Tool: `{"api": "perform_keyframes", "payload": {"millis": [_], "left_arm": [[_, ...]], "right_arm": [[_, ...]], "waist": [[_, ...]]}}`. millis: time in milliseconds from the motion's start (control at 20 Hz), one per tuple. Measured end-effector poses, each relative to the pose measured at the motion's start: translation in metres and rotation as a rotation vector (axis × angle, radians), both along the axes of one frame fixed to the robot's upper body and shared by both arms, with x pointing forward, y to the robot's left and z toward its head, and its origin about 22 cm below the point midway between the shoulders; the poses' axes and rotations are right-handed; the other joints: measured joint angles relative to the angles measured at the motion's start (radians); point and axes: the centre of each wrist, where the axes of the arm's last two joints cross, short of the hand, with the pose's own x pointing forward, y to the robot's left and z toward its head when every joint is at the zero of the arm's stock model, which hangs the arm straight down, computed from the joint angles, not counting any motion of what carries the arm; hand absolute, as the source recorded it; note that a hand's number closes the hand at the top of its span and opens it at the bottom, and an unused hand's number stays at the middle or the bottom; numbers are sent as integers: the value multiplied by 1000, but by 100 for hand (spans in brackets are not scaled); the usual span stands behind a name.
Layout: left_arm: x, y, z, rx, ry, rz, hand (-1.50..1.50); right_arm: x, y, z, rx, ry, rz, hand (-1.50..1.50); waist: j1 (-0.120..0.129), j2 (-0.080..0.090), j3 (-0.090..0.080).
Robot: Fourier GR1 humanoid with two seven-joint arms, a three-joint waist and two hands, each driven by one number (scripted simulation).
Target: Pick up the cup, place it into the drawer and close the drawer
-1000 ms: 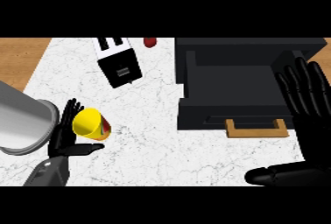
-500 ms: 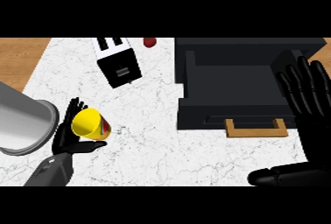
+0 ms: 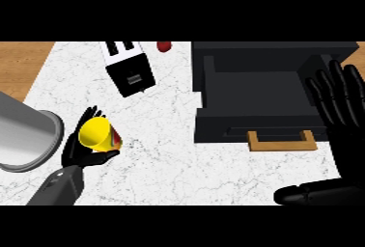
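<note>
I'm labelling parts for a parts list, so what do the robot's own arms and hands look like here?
The left robot hand and right robot hand are glossy black, each with slender segmented fingers and a thumb. The left forearm is a smooth dark grey cylinder; the right one is hardly in view. No cables or sleeves show.

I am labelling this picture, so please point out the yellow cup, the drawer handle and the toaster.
yellow cup (image 3: 94, 133): head view, on its open yellow inside.
drawer handle (image 3: 281, 145): head view, on its front wooden bar.
toaster (image 3: 131, 77): head view, on its black side face.
</note>
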Motion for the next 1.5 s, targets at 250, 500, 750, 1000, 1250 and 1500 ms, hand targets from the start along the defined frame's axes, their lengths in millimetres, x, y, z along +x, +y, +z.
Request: {"api": "perform_keyframes", "payload": {"millis": [250,500,750,1000,1250,1500], "left_arm": [[2,-6,0,-29,-32,-25,150],[7,-10,3,0,-86,-6,150],[1,-15,-2,26,-130,64,150],[-12,-20,-7,29,-169,136,150],[-6,-26,5,11,-250,132,150],[11,-46,36,4,-338,39,150]], "right_arm": [[2,-2,-1,-3,4,-2,-150],[3,2,0,-1,1,-3,-150],[-3,3,-5,-7,1,-8,-150],[-7,-6,-3,-8,6,-17,-150],[-8,-8,-5,-11,11,-22,-150],[-6,-8,-9,-8,21,-36,-150]], "waist": [[0,0,0],[-1,0,0],[2,-1,1],[12,-6,2],[17,-8,2],[25,-11,3]]}}
